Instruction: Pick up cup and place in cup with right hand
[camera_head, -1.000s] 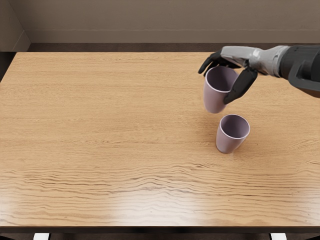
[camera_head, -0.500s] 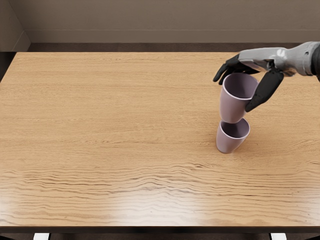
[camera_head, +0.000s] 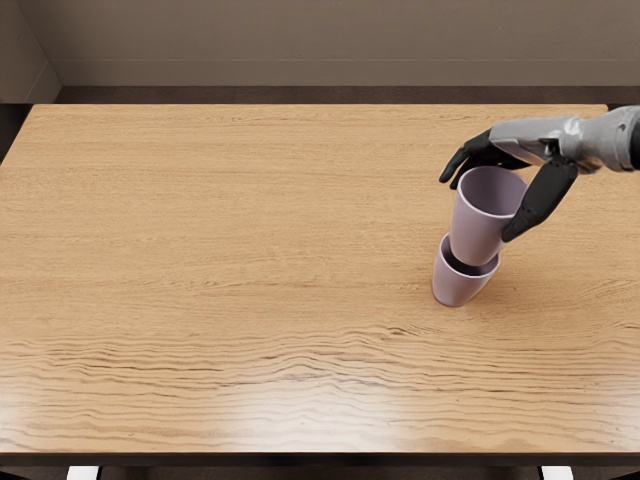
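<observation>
My right hand comes in from the right edge, its dark fingers and thumb closed around a light purple cup near the rim. This cup is upright with its mouth up. Its lower end overlaps the mouth of a second purple cup, which stands upright on the table. The held cup's base is in view over the standing cup's mouth; whether it is inside yet, I cannot tell.
The wooden table extends widely to the left of the cups. Its front edge runs along the bottom of the picture, and a wall stands behind it.
My right hand has carried the held cup rightward and toward the table's front, so it now overlaps the mouth of the standing cup. The standing cup has not moved.
</observation>
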